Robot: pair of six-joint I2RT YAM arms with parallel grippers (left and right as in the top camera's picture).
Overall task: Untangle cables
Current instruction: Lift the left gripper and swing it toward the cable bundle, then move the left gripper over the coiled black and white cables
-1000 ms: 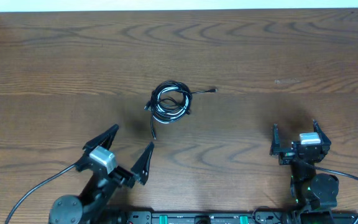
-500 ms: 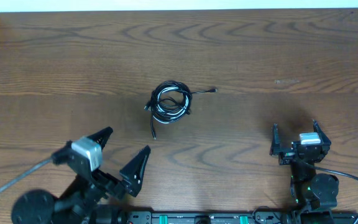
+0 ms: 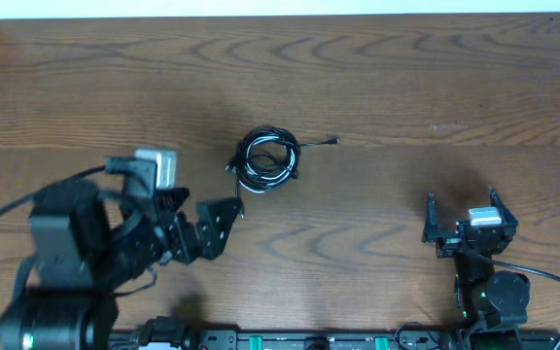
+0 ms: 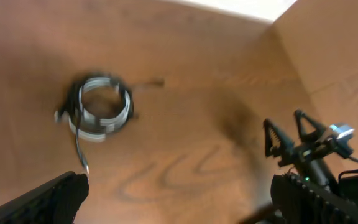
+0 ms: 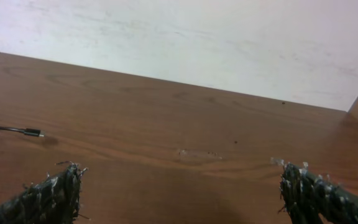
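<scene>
1. Overhead view. The cables [image 3: 266, 160] lie in one small, tight coil near the middle of a wooden table [image 3: 406, 78]. Black loops are wound together with a white one, so the untangling has not yet begun and all the separating is left to do.
2. The coil is nearly round, with no clear long axis. One thin black tail [image 3: 315, 144] leaves it toward the right arm's side and ends in a small plug. A second tail [image 3: 239, 199] runs from the coil's left edge back toward the robot.
3. The left gripper [image 3: 205, 202] sits near the coil, on the robot's side and slightly left, jaws spread wide and holding nothing. One fingertip is high above the end of the second tail. They do not touch.
4. The right gripper [image 3: 462, 197] is well apart from the coil, to its right and nearer the robot. It is also spread wide and empty.
5. Left wrist view, blurred. The coil [image 4: 98, 112] lies ahead and to the left, white strands showing inside the black. The second tail [image 4: 79, 149] drops toward the near finger. The left gripper [image 4: 179, 182] gapes open. The right gripper [image 4: 283, 121] stands well to the right of the coil.
6. Right wrist view. The right gripper [image 5: 179, 171] is open over bare wood. Only the coil's edge and the first tail with its plug show, the plug pointing toward this gripper from the left edge.
</scene>
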